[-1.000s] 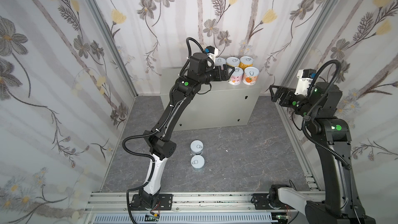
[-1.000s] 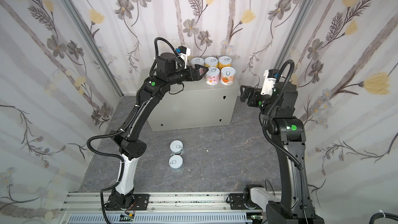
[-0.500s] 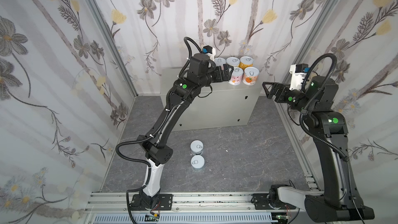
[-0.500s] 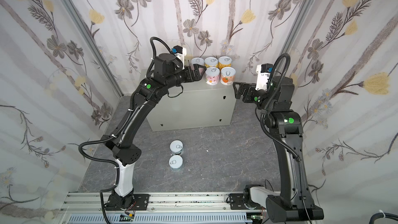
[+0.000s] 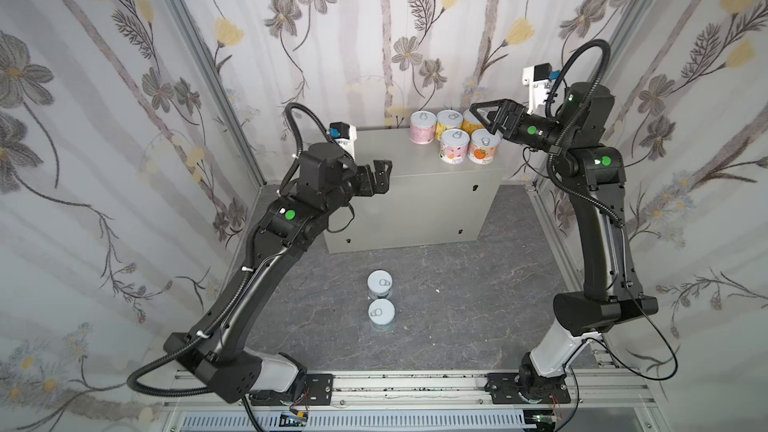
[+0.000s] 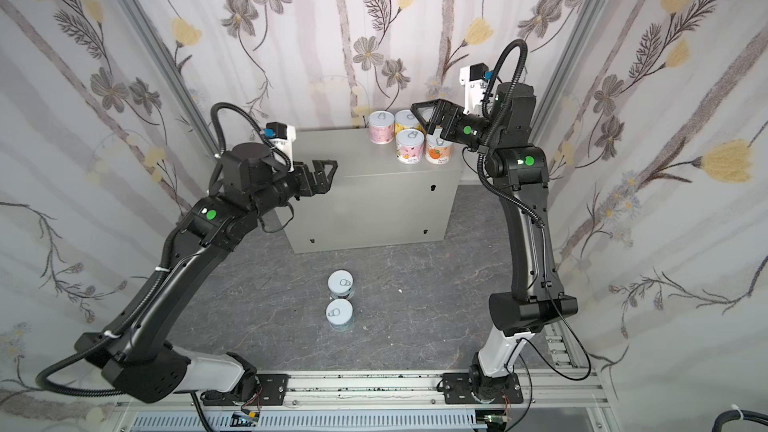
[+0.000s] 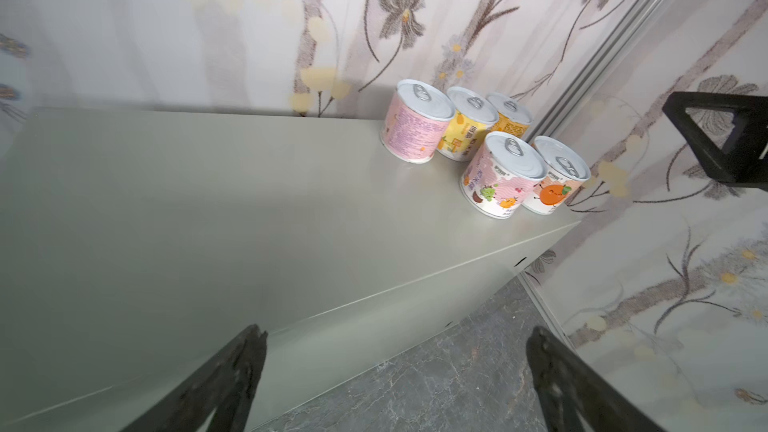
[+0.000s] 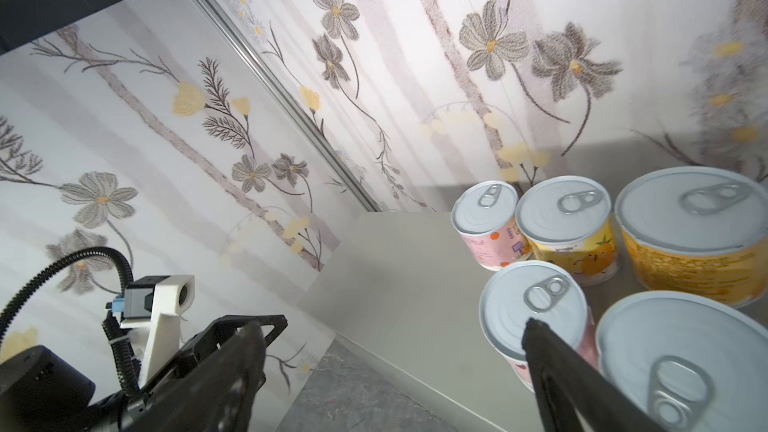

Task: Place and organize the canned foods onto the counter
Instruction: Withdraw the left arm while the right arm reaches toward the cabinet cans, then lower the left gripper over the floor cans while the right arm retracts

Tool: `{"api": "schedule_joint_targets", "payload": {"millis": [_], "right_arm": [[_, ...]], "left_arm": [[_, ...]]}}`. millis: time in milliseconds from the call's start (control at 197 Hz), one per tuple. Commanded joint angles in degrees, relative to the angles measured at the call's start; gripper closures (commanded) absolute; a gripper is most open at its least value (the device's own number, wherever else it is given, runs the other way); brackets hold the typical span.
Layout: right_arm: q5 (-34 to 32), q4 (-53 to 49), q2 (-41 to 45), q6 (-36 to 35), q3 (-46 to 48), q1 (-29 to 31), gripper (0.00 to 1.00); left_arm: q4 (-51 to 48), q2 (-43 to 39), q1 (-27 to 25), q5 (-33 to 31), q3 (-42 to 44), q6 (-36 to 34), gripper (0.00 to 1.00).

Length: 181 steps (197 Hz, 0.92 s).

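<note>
Canned foods, seven. Five tins (image 5: pixel 454 145) are being kept upright, clustered at the right rear corner of the counter (image 5: pixel 399 189). Two tins (image 5: pixel 380 284) are being left on the floor (image 5: pixel 457 284), well apart from it.
Left gripper (image 5: pixel 383 178): jaws are being held apart, empty, over the counter's front edge.
Right gripper (image 5: pixel 482 120): jaws apart, empty, above the cluster.
Advice: a floor tin is best being straddled from above, jaws centred, lid kept level.

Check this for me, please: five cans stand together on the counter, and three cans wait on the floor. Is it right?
Not quite. Only two cans wait on the floor, not three; both top views show them, one behind the other. The rest holds: five cans stand together on the counter.
</note>
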State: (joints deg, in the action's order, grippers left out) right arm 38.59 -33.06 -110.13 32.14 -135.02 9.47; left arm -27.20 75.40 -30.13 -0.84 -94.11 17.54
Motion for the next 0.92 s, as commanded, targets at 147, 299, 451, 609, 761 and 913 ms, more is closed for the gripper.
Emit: {"api": "schedule_joint_targets", "payload": {"millis": [147,299,451,609,761,913], "right_arm": [[2.6,5.4,-2.1,6.3,-0.7,4.7,0.01],[0.0,1.7,-0.8,3.0,-0.6,7.7,0.00],[-4.4,-1.7,3.8,-0.6,4.7,9.5,0.00],[-9.4,-2.2,11.9,-3.0,14.9,9.9,0.00],[-13.0,-2.7,20.6,-4.4,24.5,9.9,0.00],[-15.6,-3.1,28.4,-5.0,33.9,9.9,0.00]], "left_arm": [[-1.1,-10.4,1.6,-2.2,8.2,-3.2,0.00],[-6.5,-15.4,0.2,0.6,14.2,-3.6,0.00],[-10.9,-19.5,-5.5,-1.6,18.3,-3.0,0.00],[-12.4,-21.8,-10.7,-2.7,23.8,1.3,0.00],[-10.7,-22.1,-16.9,-6.0,30.0,6.6,0.00],[-9.3,-21.3,-23.9,-10.8,36.4,13.2,0.00]]}}
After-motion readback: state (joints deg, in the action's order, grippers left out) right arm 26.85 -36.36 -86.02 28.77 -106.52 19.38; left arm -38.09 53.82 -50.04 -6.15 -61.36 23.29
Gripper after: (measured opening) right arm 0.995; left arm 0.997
